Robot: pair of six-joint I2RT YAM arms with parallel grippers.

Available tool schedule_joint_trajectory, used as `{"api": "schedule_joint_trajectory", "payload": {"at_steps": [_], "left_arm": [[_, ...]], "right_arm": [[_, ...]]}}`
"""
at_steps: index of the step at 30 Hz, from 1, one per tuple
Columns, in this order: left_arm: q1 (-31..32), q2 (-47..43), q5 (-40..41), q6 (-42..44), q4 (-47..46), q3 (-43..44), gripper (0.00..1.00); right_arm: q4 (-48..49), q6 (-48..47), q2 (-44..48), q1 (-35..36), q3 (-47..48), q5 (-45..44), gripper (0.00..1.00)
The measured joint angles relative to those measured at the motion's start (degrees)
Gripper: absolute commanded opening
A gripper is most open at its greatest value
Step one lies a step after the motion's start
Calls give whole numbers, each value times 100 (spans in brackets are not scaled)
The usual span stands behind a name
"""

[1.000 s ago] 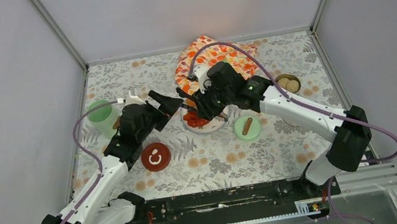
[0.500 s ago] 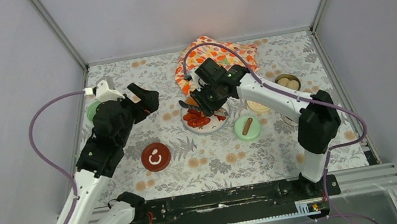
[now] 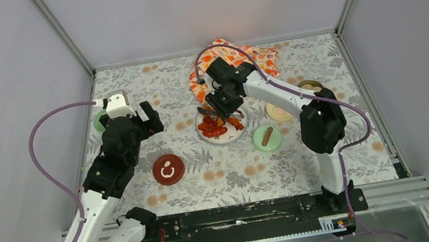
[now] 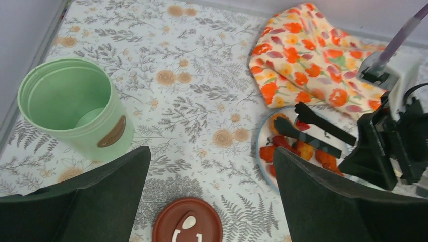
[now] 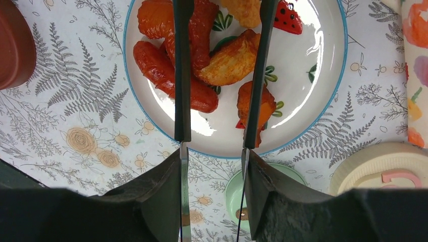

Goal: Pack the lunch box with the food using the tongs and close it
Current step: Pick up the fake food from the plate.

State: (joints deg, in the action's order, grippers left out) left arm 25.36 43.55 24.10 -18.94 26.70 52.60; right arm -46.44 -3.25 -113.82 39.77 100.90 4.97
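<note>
**Operator:** Where did the food lie from the tool?

**Spotter:** Your right gripper [image 5: 212, 169] was clamped on the tongs [image 5: 182, 75], though not squeezing them fully together. The two arms stood apart and ran straight ahead from your fingers, out over the plate [image 5: 323, 101]. The fried chunks [image 5: 154, 65] lay directly beneath them. One golden chunk [image 5: 232, 60] sat in the gap between the arms, its long axis slanting across that gap.

**Operator:** And the pot?

**Spotter:** The mint-green pot [image 4: 70, 108] stood upright and lidless, well apart from the plate, off toward your left side. Your left gripper [image 4: 210, 169] hung spread wide and empty just beside it, so that arm was the nearer to the pot. Your right was the nearer to the food. I judged you needed only to lower and pinch.
</note>
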Motion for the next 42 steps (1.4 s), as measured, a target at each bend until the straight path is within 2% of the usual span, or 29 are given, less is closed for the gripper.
{"api": "schedule_joint_trajectory", "payload": {"at_steps": [13, 22, 32, 42], "left_arm": [[-46, -28, 101, 146, 13, -131, 98], [-114, -46, 94, 157, 11, -160, 98], [-149, -46, 50, 155, 11, -164, 98], [-179, -81, 35, 155, 11, -164, 98]], "right_arm": [[-273, -173, -610, -24, 511, 22, 48], [-448, -181, -710, -103, 544, 57, 23], [-472, -70, -522, -221, 470, 0, 8], [-413, 103, 11, -249, 293, -87, 6]]}}
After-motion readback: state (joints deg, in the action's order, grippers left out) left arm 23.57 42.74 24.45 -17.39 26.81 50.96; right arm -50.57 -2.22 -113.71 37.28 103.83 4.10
